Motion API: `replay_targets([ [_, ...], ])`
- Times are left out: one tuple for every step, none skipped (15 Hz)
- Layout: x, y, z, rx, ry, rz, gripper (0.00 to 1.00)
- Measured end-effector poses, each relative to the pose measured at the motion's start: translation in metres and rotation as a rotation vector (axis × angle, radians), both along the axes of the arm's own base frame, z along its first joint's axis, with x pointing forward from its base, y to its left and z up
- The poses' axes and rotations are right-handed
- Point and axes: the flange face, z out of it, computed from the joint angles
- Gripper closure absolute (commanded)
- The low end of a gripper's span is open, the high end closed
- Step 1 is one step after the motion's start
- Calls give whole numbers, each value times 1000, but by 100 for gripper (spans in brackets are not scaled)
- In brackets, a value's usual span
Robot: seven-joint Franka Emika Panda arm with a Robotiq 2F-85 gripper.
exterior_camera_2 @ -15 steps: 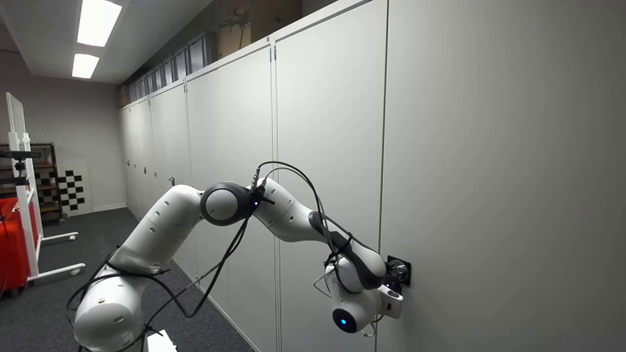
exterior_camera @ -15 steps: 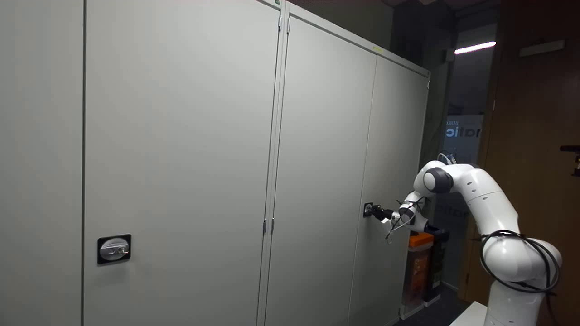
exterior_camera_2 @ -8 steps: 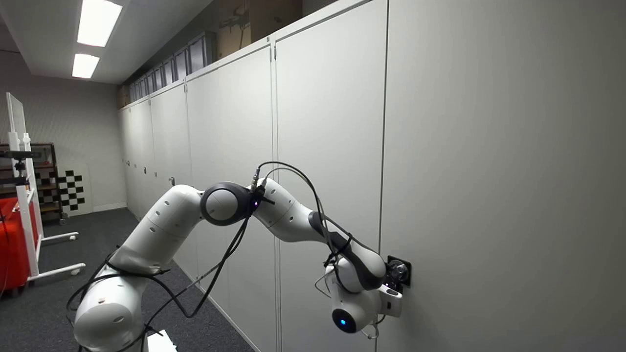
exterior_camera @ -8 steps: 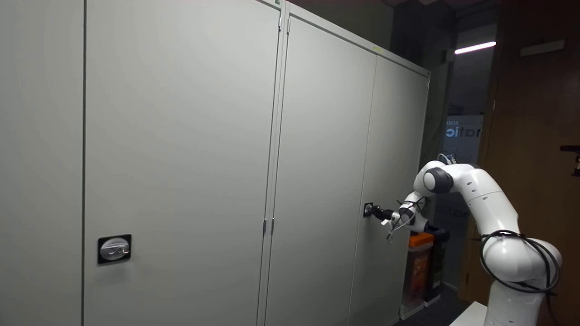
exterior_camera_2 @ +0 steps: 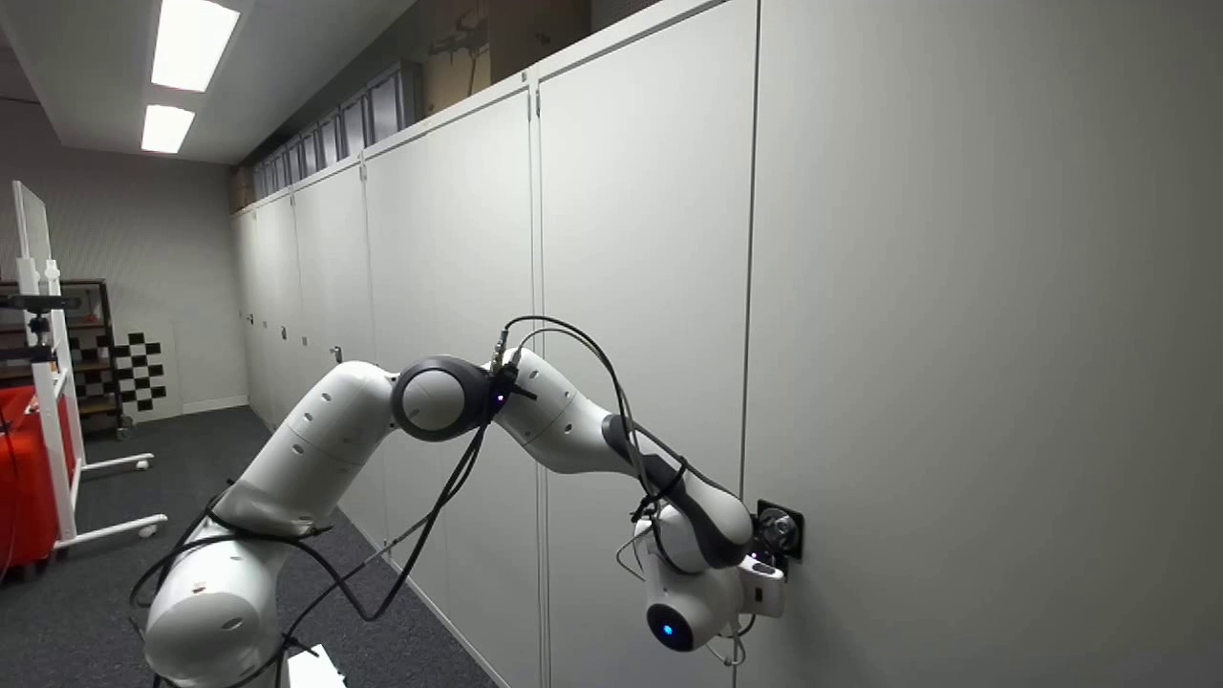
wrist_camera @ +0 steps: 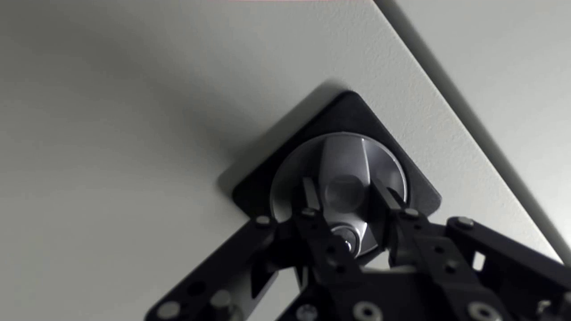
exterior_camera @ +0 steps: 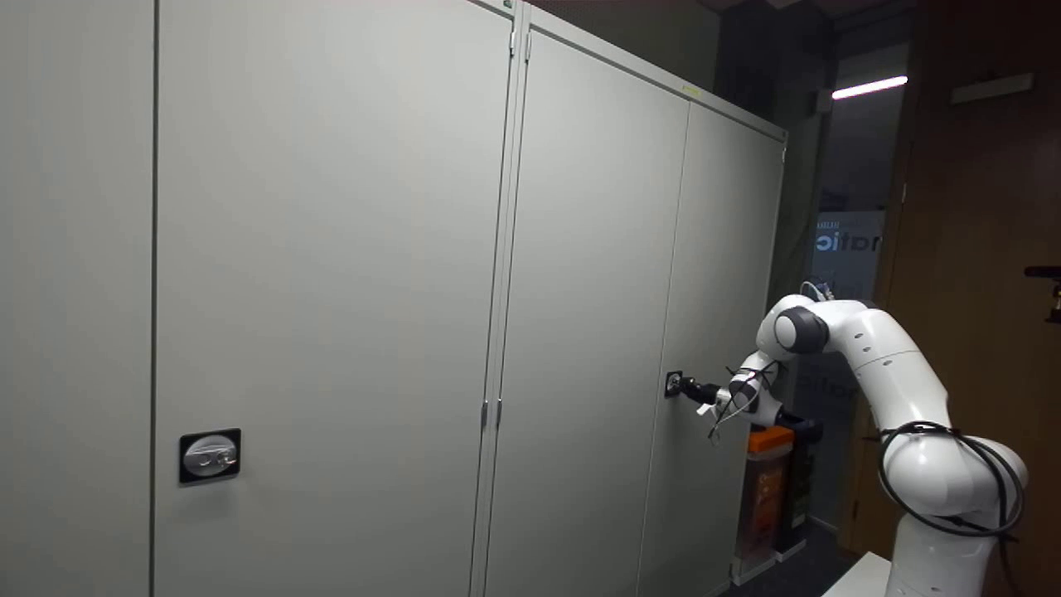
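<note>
In the wrist view a silver latch handle [wrist_camera: 343, 156] sits in a round recess on a square black plate [wrist_camera: 352, 111]. My gripper [wrist_camera: 341, 183] is shut on this handle, with one dark finger on each side of its bar. The bar runs toward a corner of the plate. A round lock [wrist_camera: 347, 233] lies near the bar's lower end, partly behind the gripper. From outside, the latch [exterior_camera: 673, 384] is seen on a closed grey cabinet door [exterior_camera: 719, 249], the gripper [exterior_camera: 682, 385] against it. The wrist hides most of the fingers in an exterior view where the plate [exterior_camera_2: 795, 535] shows.
The seam [wrist_camera: 473, 120] between two cabinet doors runs close beside the plate. Another latch [exterior_camera: 210, 457] is on a cabinet farther along. An orange-lidded bin [exterior_camera: 769, 439] stands past the cabinet's end. Black cables [exterior_camera_2: 382, 612] hang along the arm. A wheeled white stand [exterior_camera_2: 59, 401] is across the room.
The wrist has turned very slightly, its round end cap shifting a little left in an exterior view. The gripper stays at the latch, and the doors look unmoved.
</note>
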Motion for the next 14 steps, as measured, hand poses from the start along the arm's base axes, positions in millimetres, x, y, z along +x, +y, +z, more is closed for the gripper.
replay_targets([
  [0, 0, 0, -8, -1, -1, 92],
  [0, 0, 0, -15, -2, -3, 92],
  [0, 1, 0, -22, -4, -4, 92],
  [0, 1, -1, -31, -5, -5, 92],
  [0, 1, -1, -39, -6, -6, 92],
  [0, 1, -1, -47, -7, -7, 92],
  [0, 1, -1, -55, -7, -7, 92],
  [0, 1, -1, -65, -8, -8, 92],
  [0, 1, -1, -74, -9, -8, 92],
  [0, 1, -1, -83, -10, -9, 92],
  [0, 1, -1, -93, -11, -10, 92],
  [0, 1, -1, -104, -12, -10, 92],
  [0, 1, -1, -117, -13, -11, 92],
  [0, 1, -1, -128, -15, -12, 92],
])
